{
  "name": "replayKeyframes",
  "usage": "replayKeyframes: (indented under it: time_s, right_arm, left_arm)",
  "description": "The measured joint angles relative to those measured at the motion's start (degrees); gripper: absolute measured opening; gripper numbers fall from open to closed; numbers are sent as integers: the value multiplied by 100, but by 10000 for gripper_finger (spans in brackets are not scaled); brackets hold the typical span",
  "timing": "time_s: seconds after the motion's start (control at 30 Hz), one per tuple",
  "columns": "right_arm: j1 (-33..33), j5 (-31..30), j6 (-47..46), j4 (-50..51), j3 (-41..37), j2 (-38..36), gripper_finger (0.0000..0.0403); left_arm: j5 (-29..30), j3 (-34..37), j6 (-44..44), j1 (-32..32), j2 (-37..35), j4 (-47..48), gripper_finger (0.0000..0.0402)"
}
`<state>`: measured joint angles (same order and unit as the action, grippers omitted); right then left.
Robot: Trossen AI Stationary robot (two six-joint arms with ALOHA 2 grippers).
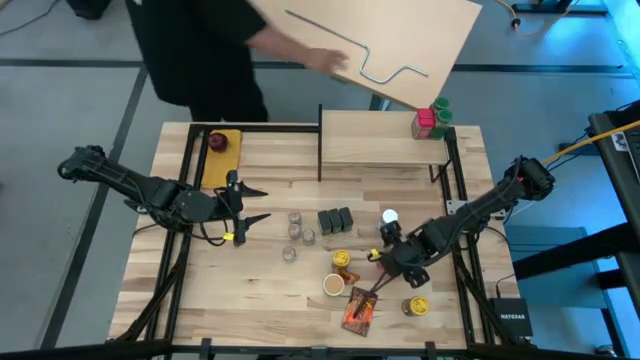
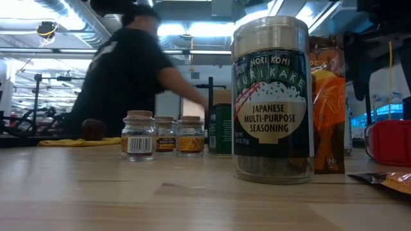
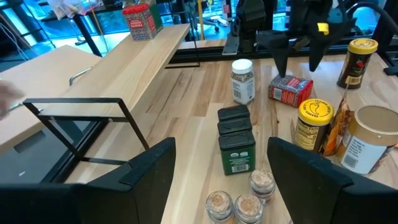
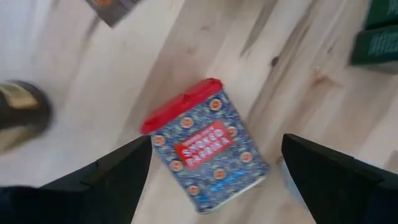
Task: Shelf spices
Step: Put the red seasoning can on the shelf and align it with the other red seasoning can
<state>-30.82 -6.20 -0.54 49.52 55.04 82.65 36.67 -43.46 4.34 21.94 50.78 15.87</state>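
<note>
A paprika tin (image 4: 208, 146) with a red lid and a blue patterned face lies on its side on the tabletop. My right gripper (image 4: 216, 146) hangs open above it, pointing down, one finger on either side, apart from it. The left wrist view shows the tin (image 3: 291, 91) under that gripper (image 3: 297, 59). My left gripper (image 1: 258, 203) waits open at the table's left, aimed at three dark tins (image 1: 335, 220) and four small jars (image 1: 295, 236). The shelf (image 1: 380, 145) stands at the far edge with a red box (image 1: 424, 122) and green-lidded jars (image 1: 441, 108) on its right end.
A white-lidded jar (image 1: 390, 216), yellow-lidded jars (image 1: 342, 260), a tan-lidded jar (image 1: 333, 285) and an orange packet (image 1: 360, 310) crowd around my right gripper. A person (image 1: 200, 50) reaches over a pale table beyond the table's far edge. A dark red round thing (image 1: 218, 141) sits far left.
</note>
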Motion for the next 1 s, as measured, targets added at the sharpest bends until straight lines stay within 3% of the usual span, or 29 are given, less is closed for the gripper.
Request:
replayKeyframes:
  time_s: [0.13,0.6,1.0]
  right_arm:
    - [-110,-280,370,-23,-149,0,365]
    - [-111,-230,577,-811,-841,-4,365]
    - [-103,-74,-206,-1046,-1002,9,365]
  left_arm:
    - [2,0,4,-3,0,-27,249]
    - [17,0,18,-116,0,-23,249]
    - [16,0,55,-147,0,-20,249]
